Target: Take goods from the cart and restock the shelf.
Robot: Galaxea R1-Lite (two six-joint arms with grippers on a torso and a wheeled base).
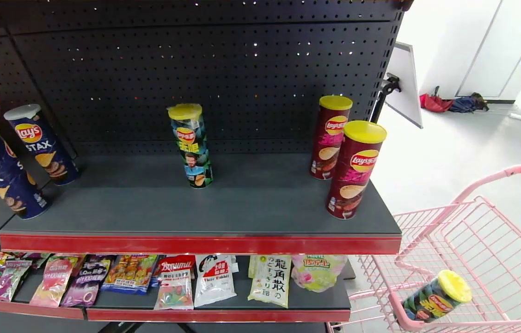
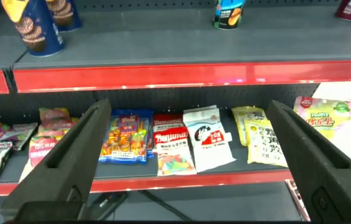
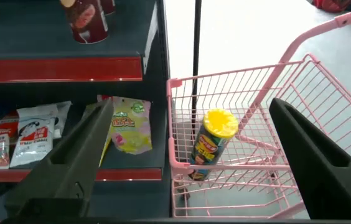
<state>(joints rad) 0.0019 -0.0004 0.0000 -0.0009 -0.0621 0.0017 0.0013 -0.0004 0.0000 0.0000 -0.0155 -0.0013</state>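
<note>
Here, the dark, multicoloured cylindrical chip can [image 1: 436, 298] with a yellow lid stands lid-up in the pink wire cart [image 1: 503, 175], near right of the black metal shelf [image 1: 251, 203]. The right wrist view frames it between the wide-spread, empty right tool [image 3: 192, 106]; the head view adds a matching can [image 1: 191, 145] upright on the shelf. The left tool [image 2: 188, 112] gapes wide before lower-shelf snack bags [image 2: 126, 137].

Can [image 1: 433, 296] in cart [image 1: 500, 178], right of shelf [image 1: 265, 203]; snack bags [image 1: 172, 280] on lower shelf [image 1: 315, 300].
</note>
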